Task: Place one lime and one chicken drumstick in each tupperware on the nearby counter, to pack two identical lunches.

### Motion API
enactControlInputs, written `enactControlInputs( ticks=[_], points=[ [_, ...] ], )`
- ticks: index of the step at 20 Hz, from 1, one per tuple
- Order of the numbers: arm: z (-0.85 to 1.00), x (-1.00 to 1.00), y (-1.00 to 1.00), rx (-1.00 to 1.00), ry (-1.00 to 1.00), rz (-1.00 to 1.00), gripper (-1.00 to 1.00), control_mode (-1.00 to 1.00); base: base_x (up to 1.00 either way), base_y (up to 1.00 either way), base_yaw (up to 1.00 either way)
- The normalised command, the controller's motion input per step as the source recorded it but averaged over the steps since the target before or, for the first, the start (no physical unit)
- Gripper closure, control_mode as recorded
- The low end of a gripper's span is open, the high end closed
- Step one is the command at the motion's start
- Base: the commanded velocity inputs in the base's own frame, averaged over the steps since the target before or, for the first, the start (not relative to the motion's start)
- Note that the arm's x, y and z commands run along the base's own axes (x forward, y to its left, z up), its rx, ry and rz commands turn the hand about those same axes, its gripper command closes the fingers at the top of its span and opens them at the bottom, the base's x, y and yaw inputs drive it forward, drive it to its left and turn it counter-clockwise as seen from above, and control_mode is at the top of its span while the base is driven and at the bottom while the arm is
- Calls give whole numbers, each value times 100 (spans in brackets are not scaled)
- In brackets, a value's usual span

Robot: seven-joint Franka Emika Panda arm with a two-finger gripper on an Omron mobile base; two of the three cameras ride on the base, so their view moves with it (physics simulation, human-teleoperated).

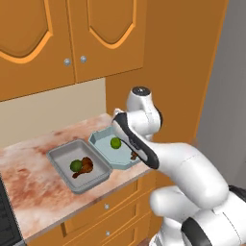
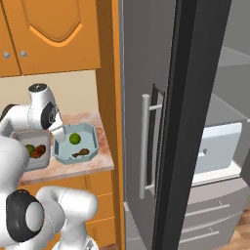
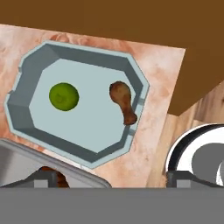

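Left base view shows both lunches packed on the worktop (image 1: 33, 178): grey tupperware (image 1: 60, 161) and blue-green octagonal tupperware (image 3: 30, 113) each hold a lime (image 3: 64, 96) and chicken drumstick (image 3: 123, 101), with the end effector (image 3: 111, 177) spread wide, empty, above.

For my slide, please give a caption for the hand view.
Octagonal tupperware on the counter holds one lime and one chicken drumstick.

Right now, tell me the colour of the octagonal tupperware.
Pale blue-green octagonal tupperware, with darker grey-blue inner walls; clearest in the hand view.
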Motion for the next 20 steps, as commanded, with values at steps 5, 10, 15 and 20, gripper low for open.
enactControlInputs(
  ticks=[5,10,15,20],
  points=[
    [-7,-100,30,7,-12,-3,-100,-100,0,0,0],
    [-72,-100,32,-1,-31,-3,-100,-100,0,0,0],
    [45,-100,35,-34,-77,0,-100,-100,0,0,0],
    [34,-100,24,-23,-70,4,-100,-100,0,0,0]
  ],
)
